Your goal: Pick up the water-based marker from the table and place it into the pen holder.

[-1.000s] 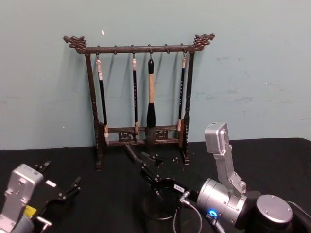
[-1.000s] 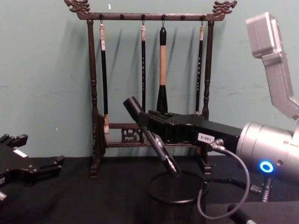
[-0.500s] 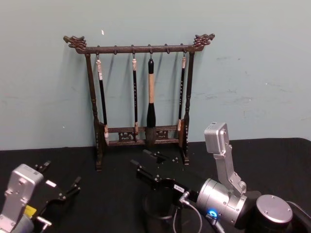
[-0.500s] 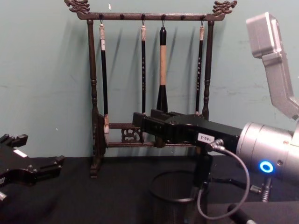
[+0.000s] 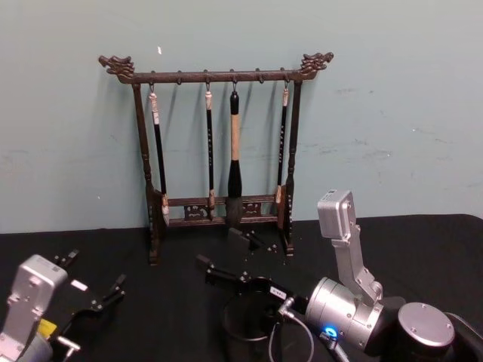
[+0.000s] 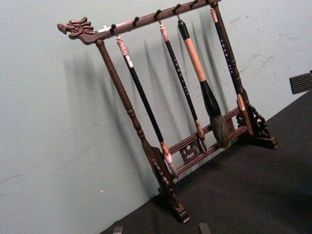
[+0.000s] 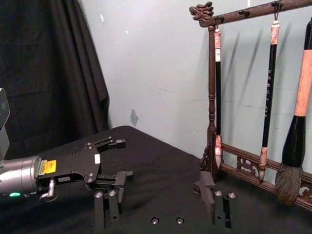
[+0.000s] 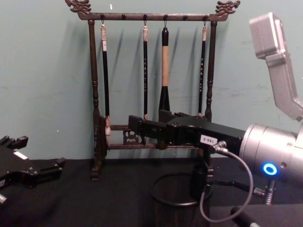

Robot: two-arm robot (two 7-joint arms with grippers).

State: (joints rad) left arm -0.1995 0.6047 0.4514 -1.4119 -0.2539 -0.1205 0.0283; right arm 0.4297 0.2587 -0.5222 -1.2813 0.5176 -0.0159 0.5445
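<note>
Step in hand: release over the holder. The right hand (image 7: 160, 207) hangs just above the holder (image 8: 165, 216), its fingers spread wide with nothing between them. A dark upright shape inside the holder, against the rim on the robot's right, is judged to be the marker (image 8: 198, 182); the mesh hides its lower part. The left hand (image 5: 96, 268) rests parked low over the worktop (image 5: 181, 302), fingers apart and empty.

Next move: lift the right hand straight up and draw it back, clearing the rim and the rack (image 5: 219, 75) behind.
</note>
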